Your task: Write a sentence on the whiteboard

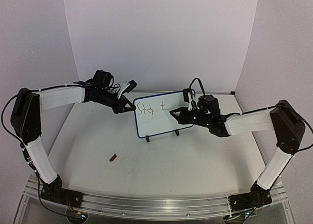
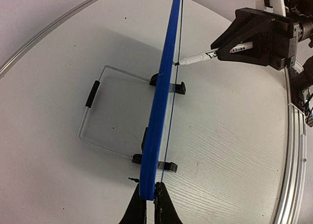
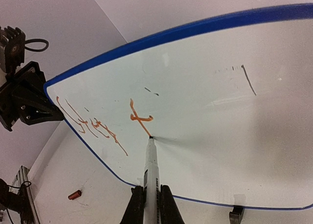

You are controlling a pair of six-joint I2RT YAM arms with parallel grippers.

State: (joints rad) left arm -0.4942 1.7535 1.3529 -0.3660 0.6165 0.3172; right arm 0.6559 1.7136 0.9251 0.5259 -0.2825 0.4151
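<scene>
The whiteboard (image 1: 164, 125) stands upright on two black feet at the middle back of the table. Thin orange-brown handwriting (image 1: 145, 109) reads roughly "Stay", with a "t" (image 1: 163, 105) to its right. My left gripper (image 1: 131, 106) is shut on the board's left edge; the left wrist view shows its fingers (image 2: 149, 204) pinching the blue frame (image 2: 164, 97). My right gripper (image 1: 175, 113) is shut on a white marker (image 3: 151, 175). The marker's tip touches the board (image 3: 220, 136) at the foot of the "t" (image 3: 139, 117).
A small red marker cap (image 1: 113, 158) lies on the table in front and left of the board; it also shows in the right wrist view (image 3: 74, 194). A wire stand (image 2: 90, 94) lies behind the board. White walls close the back and sides.
</scene>
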